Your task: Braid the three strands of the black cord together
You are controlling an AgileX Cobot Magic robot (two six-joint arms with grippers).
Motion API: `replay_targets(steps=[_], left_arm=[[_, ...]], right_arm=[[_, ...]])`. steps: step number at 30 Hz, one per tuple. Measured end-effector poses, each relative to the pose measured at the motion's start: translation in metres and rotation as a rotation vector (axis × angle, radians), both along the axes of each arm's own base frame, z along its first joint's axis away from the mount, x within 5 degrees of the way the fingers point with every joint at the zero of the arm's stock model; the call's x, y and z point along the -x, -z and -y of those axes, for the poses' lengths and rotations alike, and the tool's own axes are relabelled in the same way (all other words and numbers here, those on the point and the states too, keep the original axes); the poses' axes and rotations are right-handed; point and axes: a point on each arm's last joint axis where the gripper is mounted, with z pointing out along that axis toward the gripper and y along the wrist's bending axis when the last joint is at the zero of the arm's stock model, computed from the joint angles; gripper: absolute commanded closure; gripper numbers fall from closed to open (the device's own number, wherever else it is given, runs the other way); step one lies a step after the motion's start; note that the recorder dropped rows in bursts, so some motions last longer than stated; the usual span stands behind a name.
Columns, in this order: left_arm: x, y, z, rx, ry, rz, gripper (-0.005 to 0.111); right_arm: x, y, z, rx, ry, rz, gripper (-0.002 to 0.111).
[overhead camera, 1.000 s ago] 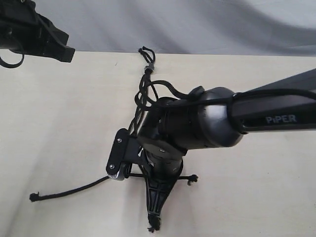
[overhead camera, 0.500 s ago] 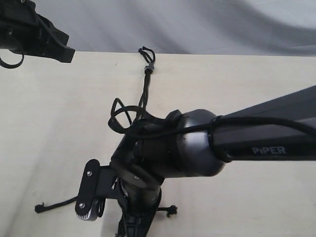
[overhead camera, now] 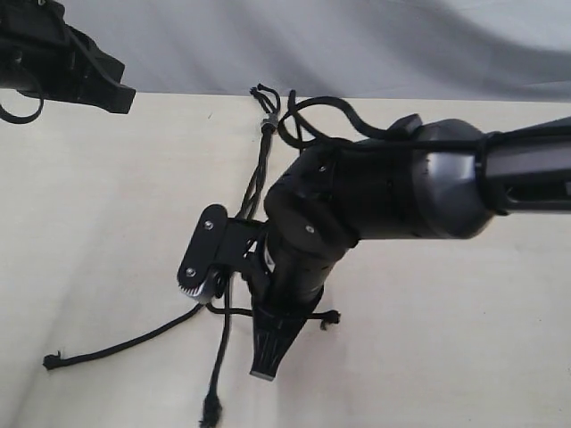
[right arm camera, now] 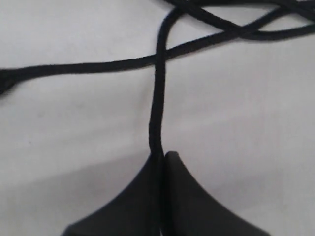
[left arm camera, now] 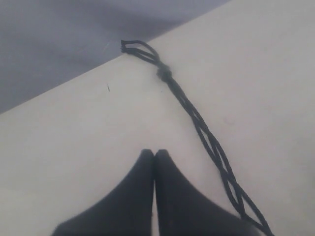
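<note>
1. Exterior view: a second ago one knotted end lay straight below the right gripper (overhead camera: 264,366). That end (overhead camera: 211,412) now sits off to the gripper's left, near the lower edge. The arm dipped low and left half a second ago and has since risen back toward the middle of the table (overhead camera: 464,357).
2. I judge that sweep to be one crossover of the plait. The three strands (overhead camera: 134,341) are fanned out again, with the other ends far left (overhead camera: 51,361) and just right of the gripper (overhead camera: 331,317).
3. The black cord (overhead camera: 259,174) runs from its knot (overhead camera: 268,123) at the far table edge down toward the right arm. It is loosely plaited over that stretch and disappears behind the wrist.
4. In the right wrist view the jaws are closed on nothing, above a single strand (right arm camera: 157,98). It passes beneath the fingertips and crosses another strand that lies across it. From the exterior view I cannot tell which of the three it is.
5. In the left wrist view the left gripper (left arm camera: 154,153) is pressed closed with nothing between its jaws. It hangs far from the plaited stretch, well clear of the knot.
6. As I see it, the plait has open gaps, so more crossovers remain.
</note>
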Motion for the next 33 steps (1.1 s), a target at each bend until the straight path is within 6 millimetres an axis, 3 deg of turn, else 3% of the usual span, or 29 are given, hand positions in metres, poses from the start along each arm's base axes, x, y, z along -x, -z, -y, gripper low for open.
replay_targets(steps=[4,10,12,18,21,23,26,33], left_arm=[[0.0,0.0,0.0,0.0,0.0,-0.001,0.106],[0.0,0.0,0.0,0.0,0.0,-0.001,0.106],[0.0,0.0,0.0,0.0,0.0,-0.001,0.106],[0.0,0.0,0.0,0.0,0.0,-0.001,0.106],[0.0,0.0,0.0,0.0,0.0,-0.001,0.106],[0.0,0.0,0.0,0.0,0.0,-0.001,0.106],[0.0,0.0,0.0,0.0,0.0,-0.001,0.106],[0.0,0.0,0.0,0.0,0.0,0.001,0.106]], right_arm=[[-0.009,0.004,0.016,0.013,0.052,-0.014,0.109],[-0.009,0.011,0.02,0.002,0.054,-0.003,0.108],[-0.008,0.012,0.02,-0.008,0.053,0.005,0.099],[-0.009,0.013,0.019,-0.027,0.064,0.018,0.049],[-0.009,0.012,0.019,-0.029,0.061,0.024,0.042],[-0.009,0.007,0.02,-0.038,0.061,0.035,0.044],[-0.006,-0.012,0.022,-0.078,0.073,0.073,0.056],[0.007,-0.089,0.038,-0.249,0.154,0.249,0.107]])
